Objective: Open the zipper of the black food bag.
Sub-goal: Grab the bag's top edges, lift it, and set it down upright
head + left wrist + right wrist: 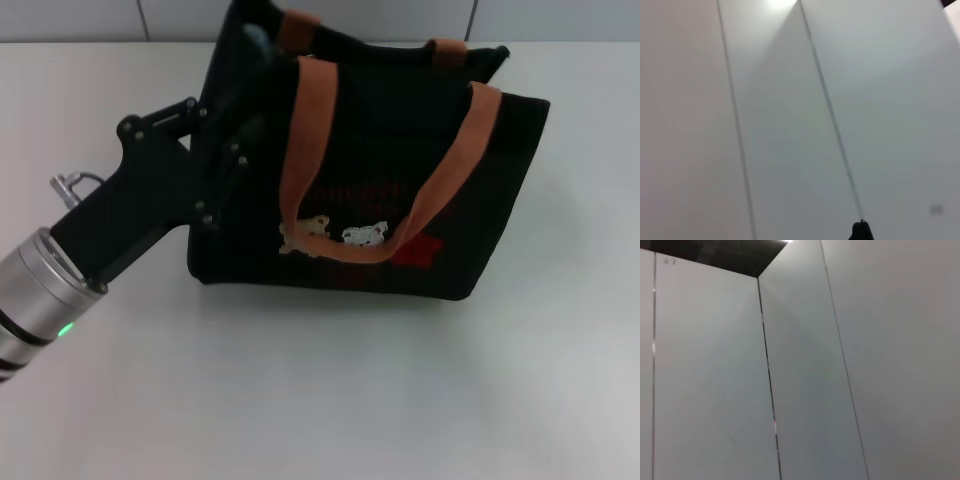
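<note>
The black food bag (400, 190) sits on the white table (350, 400).

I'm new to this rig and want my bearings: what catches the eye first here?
The black food bag stands mid-table with orange-brown straps looped over its front. The left gripper reaches in against the bag's left end. The right arm is out of the head view; both wrist views show only pale wall panels.

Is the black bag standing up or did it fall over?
Standing up. The black food bag sits on its base on the table, one orange handle drooping over its front.
</note>
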`<action>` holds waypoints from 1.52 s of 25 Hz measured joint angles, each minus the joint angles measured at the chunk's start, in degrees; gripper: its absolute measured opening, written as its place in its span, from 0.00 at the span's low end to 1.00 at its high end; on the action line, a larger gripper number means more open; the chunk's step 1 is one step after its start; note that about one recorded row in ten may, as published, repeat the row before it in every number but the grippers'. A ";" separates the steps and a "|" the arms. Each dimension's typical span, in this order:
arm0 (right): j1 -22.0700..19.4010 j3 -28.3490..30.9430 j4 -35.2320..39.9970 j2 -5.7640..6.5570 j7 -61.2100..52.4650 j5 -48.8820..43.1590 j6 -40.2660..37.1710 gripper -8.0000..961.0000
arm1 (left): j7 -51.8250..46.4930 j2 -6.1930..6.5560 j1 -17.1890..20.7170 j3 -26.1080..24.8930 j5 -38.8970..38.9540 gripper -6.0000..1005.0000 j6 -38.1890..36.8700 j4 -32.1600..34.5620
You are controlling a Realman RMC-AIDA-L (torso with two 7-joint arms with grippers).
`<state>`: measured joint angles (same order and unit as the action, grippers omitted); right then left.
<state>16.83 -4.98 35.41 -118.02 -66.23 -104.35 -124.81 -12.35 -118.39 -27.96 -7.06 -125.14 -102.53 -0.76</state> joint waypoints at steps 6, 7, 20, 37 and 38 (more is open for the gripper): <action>5.71 -0.55 12.80 0.44 -15.26 1.99 5.79 0.86 | -4.59 0.01 -4.88 2.05 -0.49 0.21 -9.44 6.83; 7.23 -1.64 15.84 0.70 -19.80 1.98 7.08 0.86 | -6.05 -0.04 -5.72 2.23 -0.54 0.21 -10.03 8.24; 25.43 -30.52 42.76 5.89 -67.59 -6.90 11.99 0.86 | -8.86 -0.37 -11.14 7.95 -0.74 0.20 -10.81 11.14; 32.20 -47.75 42.54 4.71 -71.13 -15.05 21.16 0.79 | -8.26 -0.35 -11.46 8.03 -0.74 0.20 -10.82 11.31; 32.24 -48.59 42.45 4.58 -71.13 -15.39 21.84 0.78 | -8.26 -0.35 -11.51 8.03 -0.75 0.20 -10.82 11.30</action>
<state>49.07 -53.57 77.86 -113.44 -137.36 -119.73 -102.97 -20.61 -118.74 -39.47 0.97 -125.88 -113.35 10.55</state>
